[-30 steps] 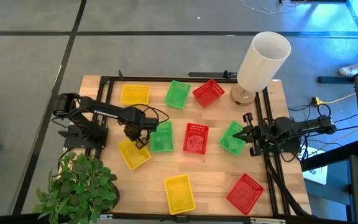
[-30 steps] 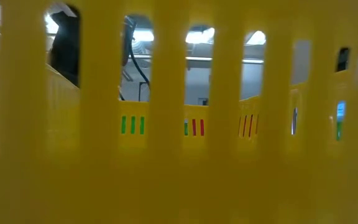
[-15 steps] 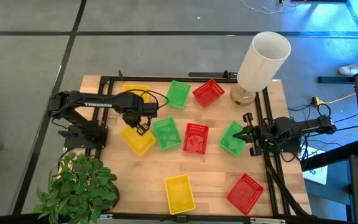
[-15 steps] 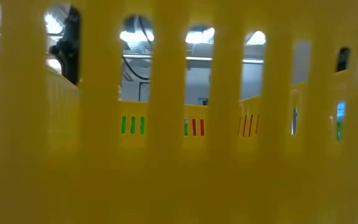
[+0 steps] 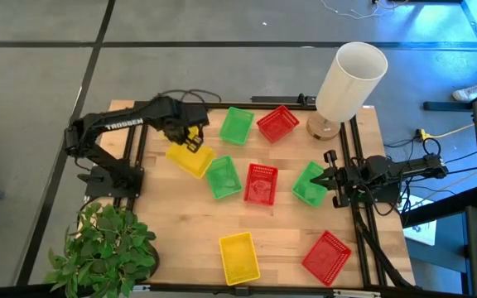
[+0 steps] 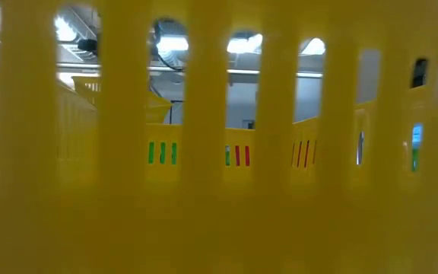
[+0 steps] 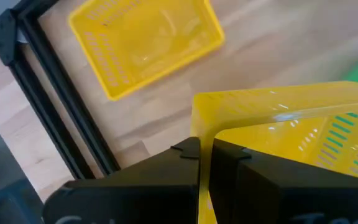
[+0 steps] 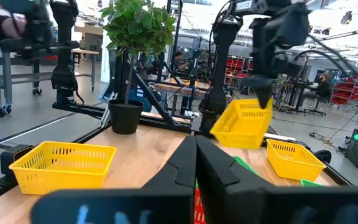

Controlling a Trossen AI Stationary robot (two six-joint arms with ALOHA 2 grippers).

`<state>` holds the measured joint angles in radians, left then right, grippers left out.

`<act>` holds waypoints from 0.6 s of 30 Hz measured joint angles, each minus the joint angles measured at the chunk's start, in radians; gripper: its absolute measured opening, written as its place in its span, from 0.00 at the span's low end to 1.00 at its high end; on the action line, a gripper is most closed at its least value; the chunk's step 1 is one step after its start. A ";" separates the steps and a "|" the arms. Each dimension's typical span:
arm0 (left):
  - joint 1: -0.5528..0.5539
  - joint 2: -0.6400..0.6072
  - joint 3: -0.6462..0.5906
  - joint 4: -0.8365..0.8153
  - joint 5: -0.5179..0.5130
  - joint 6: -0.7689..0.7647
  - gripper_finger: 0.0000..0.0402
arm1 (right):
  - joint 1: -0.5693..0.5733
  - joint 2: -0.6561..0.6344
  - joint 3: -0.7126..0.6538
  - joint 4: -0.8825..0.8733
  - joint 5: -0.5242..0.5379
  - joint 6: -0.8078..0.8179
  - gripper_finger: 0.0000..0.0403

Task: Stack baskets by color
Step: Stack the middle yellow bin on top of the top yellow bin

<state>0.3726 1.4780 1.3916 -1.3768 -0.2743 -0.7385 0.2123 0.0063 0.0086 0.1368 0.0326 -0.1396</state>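
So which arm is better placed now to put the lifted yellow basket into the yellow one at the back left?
The left. Its gripper is shut on the lifted yellow basket, right beside the back-left yellow basket. The right gripper waits, shut, near the table's right edge.

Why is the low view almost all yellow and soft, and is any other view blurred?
Low view: a yellow basket wall sits against the lens, out of focus. Right wrist view: the right claw is blurred up close. High view: sharp.

The left gripper [image 5: 190, 139] hangs raised near the table's far left corner, fingers pinched on the rim of a small yellow plastic mesh basket [image 5: 190, 157]. The right gripper [image 5: 331, 179] waits closed at the right edge.
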 joint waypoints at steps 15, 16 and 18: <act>0.284 0.000 0.009 0.106 0.005 0.040 0.00 | 0.000 0.000 0.000 0.000 0.000 -0.020 0.01; 0.297 0.000 0.009 0.106 -0.005 0.039 0.00 | 0.000 0.000 0.000 0.000 0.000 -0.020 0.01; 0.317 0.000 0.009 0.106 -0.035 0.038 0.00 | 0.000 0.000 0.000 0.000 0.000 -0.019 0.01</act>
<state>0.6896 1.4780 1.4010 -1.2709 -0.3094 -0.7003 0.2126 0.0063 0.0086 0.1368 0.0330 -0.1589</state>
